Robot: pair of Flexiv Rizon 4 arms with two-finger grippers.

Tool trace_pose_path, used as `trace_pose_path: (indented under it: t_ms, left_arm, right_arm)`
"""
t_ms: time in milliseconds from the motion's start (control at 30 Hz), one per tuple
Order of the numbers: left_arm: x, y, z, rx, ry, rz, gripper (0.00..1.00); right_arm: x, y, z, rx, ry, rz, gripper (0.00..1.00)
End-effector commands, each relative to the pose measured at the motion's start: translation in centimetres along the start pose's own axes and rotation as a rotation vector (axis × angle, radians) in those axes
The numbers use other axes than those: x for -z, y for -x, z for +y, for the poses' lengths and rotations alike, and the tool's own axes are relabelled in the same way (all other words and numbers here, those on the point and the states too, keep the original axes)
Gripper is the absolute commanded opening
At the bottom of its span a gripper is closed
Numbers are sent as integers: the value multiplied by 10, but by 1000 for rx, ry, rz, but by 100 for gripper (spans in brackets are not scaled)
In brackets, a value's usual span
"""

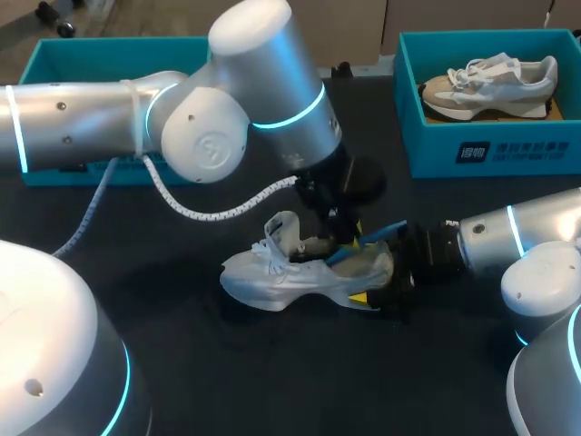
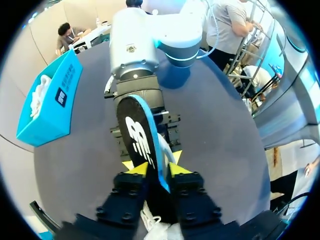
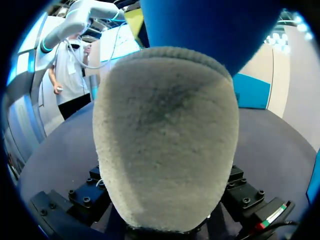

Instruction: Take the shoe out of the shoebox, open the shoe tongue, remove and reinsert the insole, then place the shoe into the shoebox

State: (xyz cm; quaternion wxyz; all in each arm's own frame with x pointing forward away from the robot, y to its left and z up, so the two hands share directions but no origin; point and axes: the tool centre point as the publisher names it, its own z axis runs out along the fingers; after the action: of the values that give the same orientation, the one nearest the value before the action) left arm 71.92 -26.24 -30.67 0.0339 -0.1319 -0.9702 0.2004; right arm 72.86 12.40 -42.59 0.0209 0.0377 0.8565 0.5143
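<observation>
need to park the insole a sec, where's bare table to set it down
Bare table in front of the shoe, toward the near edge, and between the shoe and the right shoebox. Crowded at its heel: left arm and right arm meet.

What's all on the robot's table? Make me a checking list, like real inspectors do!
Surface: dark table, with a shoe in the middle.
Job's things: white-grey sneaker mid-table; black insole with a blue edge at its opening; teal cardboard shoebox far left.
Clutter: second teal shoebox far right, holding a beige sneaker.
Grippers: left gripper shut on the insole; right gripper shut on the sneaker's heel.
Cables: white spiral-wrapped cable hanging from the left arm.
Surroundings: people and pale walls around the table.
</observation>
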Motion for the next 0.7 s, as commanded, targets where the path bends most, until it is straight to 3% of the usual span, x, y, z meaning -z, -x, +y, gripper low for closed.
trace_pose_path:
  t_ms: [33,133,200,300,367,400,700]
  left_arm:
    - [1,-9,3,3,-12,-45,71]
    - [0,-11,3,3,-18,-75,81]
    - [0,-12,3,9,-36,-114,82]
    - [1,-12,4,31,-77,-151,73]
    - [2,-11,5,53,-107,-175,53]
    - [2,-10,5,59,-116,-180,49]
    - [5,-3,5,129,-203,-284,46]
  right_arm:
    - [-5,0,-1,-1,-7,-2,0]
    - [-5,0,-1,-1,-7,-2,0]
    - [-5,0,-1,-1,-7,-2,0]
    - [-5,0,-1,-1,-7,-2,0]
    - [-5,0,-1,-1,-7,-2,0]
    - [-5,0,-1,-1,-7,-2,0]
    - [-5,0,-1,-1,-7,-2,0]
